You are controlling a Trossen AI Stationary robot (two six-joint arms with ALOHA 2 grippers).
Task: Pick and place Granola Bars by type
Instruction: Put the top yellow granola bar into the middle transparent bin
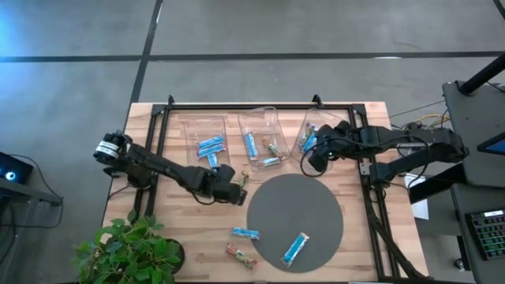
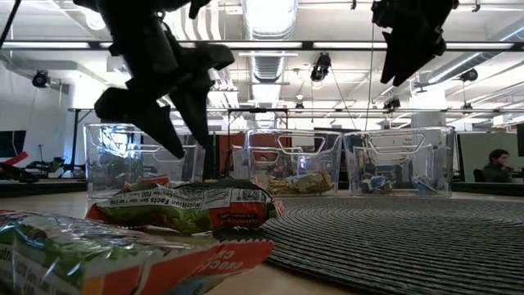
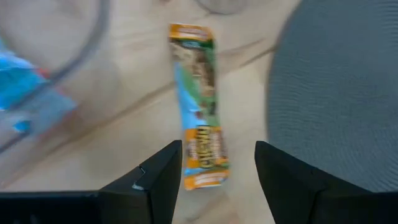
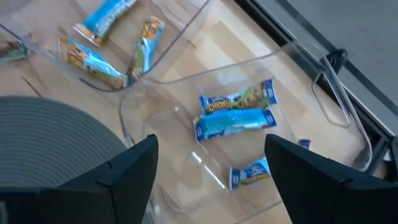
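Orange-green bar (image 3: 200, 106) shows on my left wrist and high views, lying just beyond the spread left claw (image 3: 217, 165); right claw (image 4: 211, 165) hangs spread over the right bin (image 4: 249, 81).

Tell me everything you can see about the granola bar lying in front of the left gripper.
The granola bar is a slim glossy wrapper, orange at both ends, green and light blue in the middle, with a bar pictured on it. It lies flat on the wooden table, just beside the grey round mat. The left gripper hovers above it with jaws open, not touching.
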